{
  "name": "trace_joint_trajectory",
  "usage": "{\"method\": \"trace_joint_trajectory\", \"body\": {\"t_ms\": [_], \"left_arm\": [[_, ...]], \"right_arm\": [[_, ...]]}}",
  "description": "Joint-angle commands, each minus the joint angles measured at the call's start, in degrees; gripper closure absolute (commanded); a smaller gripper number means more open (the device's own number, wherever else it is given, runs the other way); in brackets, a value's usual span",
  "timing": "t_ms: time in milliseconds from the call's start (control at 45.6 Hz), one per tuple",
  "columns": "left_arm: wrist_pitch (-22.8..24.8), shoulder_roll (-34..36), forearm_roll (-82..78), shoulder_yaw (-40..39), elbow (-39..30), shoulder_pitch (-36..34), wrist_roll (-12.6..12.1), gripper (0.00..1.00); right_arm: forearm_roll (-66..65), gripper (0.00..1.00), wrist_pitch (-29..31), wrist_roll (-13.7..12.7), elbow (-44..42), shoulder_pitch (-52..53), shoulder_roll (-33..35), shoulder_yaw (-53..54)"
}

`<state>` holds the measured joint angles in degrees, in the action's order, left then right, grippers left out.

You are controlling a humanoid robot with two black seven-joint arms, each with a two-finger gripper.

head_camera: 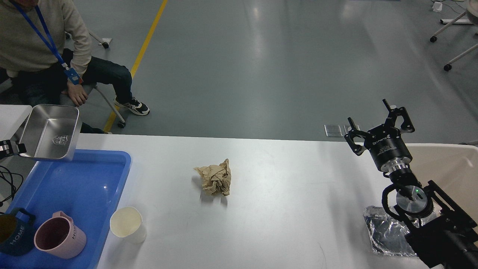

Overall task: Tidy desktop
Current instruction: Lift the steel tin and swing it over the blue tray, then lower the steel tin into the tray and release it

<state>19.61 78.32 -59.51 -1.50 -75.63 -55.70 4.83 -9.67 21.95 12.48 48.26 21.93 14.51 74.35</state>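
Left gripper (15, 147) held the steel tray (50, 132), fingers clenched on its rim above the blue tray (112, 175). Right gripper (373, 125) hovered, fingers spread, grasping nothing. Crumpled paper (214, 178) sat mid-tabletop (291, 201).

Left pincer (5, 147) cut off at the edge — dark mug (13, 233) cropped, foil (388, 231) half-hidden.

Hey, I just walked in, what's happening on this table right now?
A two-armed robot is tidying a white desktop. Its left gripper holds a steel container by the rim above the blue tray, which already has a pink mug and a dark blue mug in it. The right gripper is open and empty, raised near the cream bin. A crumpled brown paper ball, a cream cup and a piece of foil lie on the desktop. A person sits nearby.
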Motion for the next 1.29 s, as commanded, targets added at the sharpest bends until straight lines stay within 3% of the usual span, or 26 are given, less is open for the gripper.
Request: {"method": "trace_joint_trajectory", "body": {"t_ms": [0,241,614,1074,1139,1271], "left_arm": [[-0.1,-3.0,0.1,-0.1,4.2,1.9,0.0,0.99],[0.0,-8.3,0.1,-0.1,11.7,4.5,-0.1,0.98],[0.3,-22.2,0.0,0.0,27.6,8.5,0.0,0.97],[0.3,-27.3,0.0,0.0,29.9,10.7,0.5,0.94],[0.4,-27.3,0.0,0.0,29.9,11.0,0.6,0.86],[0.3,-27.3,-0.1,0.0,29.9,11.0,0.6,0.56]], "right_arm": [[0.0,0.0,0.0,0.0,0.0,0.0,-0.1,0.0],[0.0,0.0,0.0,0.0,0.0,0.0,0.0,0.0],[0.0,0.0,0.1,-0.1,0.0,0.0,0.0,0.0],[0.0,0.0,0.1,-0.1,-0.8,0.0,0.1,0.0],[0.0,0.0,0.1,-0.1,-0.9,0.0,0.1,0.0],[0.0,0.0,0.1,-0.1,-0.8,0.0,0.1,0.0]]}}
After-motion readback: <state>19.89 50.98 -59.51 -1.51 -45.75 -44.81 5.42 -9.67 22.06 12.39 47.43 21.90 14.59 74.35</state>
